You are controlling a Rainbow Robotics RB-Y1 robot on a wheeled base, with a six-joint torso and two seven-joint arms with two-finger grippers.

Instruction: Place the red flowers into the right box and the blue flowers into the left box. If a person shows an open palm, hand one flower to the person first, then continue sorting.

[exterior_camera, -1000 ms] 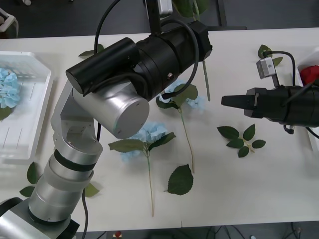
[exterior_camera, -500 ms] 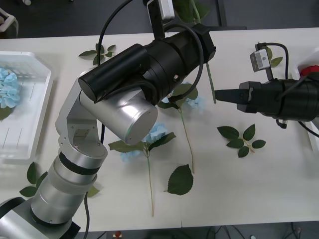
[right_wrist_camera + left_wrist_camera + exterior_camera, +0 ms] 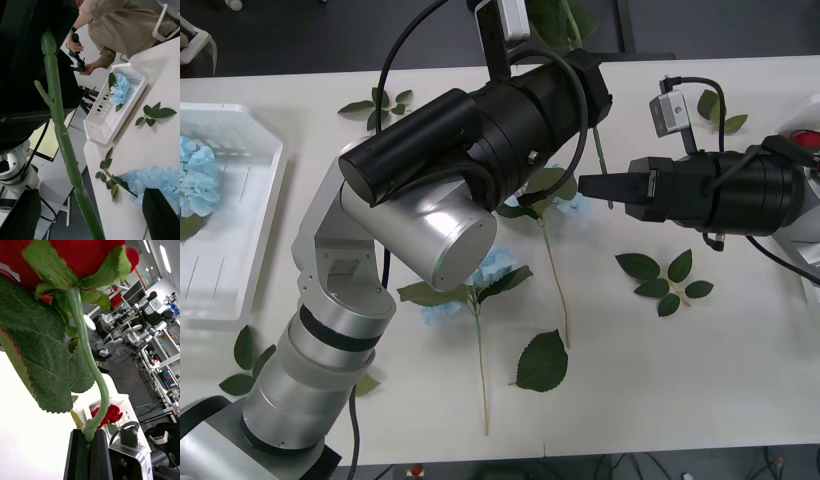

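My left gripper (image 3: 89, 455) is shut on the stem of a red flower (image 3: 75, 255), held up in the air. The stem (image 3: 600, 150) hangs down past the left arm over the table's middle. My right gripper (image 3: 585, 185) is open and reaches in from the right, with that stem (image 3: 60, 123) between its fingers. Two blue flowers (image 3: 490, 265) (image 3: 575, 205) lie on the table under the arms. The left box (image 3: 250, 210) holds a blue flower (image 3: 195, 175). The right box (image 3: 123, 403) holds a red flower (image 3: 107, 414).
Loose green leaf sprigs lie on the table at the right (image 3: 665, 280), the far side (image 3: 375, 102) and the near left corner (image 3: 245, 350). A single large leaf (image 3: 542, 362) lies near the front edge.
My right gripper has moved left across the table up to the hanging rose stem. The left arm shifted slightly right and toward the front a second ago and has held still since.
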